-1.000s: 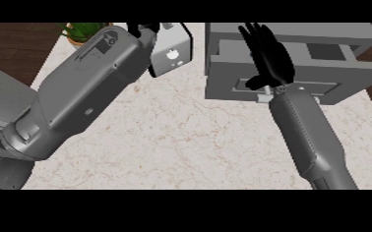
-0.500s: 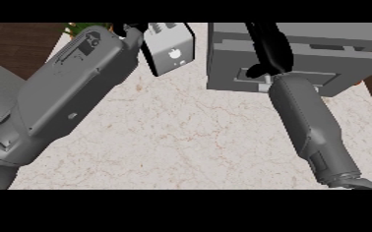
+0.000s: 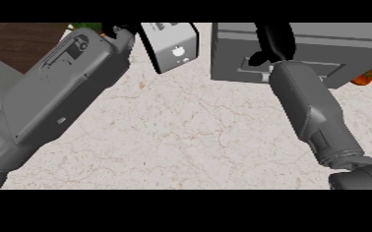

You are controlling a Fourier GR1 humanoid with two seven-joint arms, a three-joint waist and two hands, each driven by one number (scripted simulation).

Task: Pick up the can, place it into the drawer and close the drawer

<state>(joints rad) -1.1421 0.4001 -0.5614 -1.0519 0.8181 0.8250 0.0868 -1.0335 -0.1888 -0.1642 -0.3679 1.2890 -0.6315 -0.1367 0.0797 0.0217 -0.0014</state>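
- Lays the right hand point(image 3: 274, 42) on the grey drawer point(image 3: 327, 49) at upper right, fingers stretched straight and holding nothing; likely there to push it shut.
- Parks the left hand point(image 3: 115, 29) at upper left, beside a white box point(image 3: 174, 46); cannot tell whether open or closed.
- Shows no can anywhere: perhaps already inside the drawer, beneath or beyond the right hand.

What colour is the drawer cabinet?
The drawer cabinet is plain grey; shows best in the head view.
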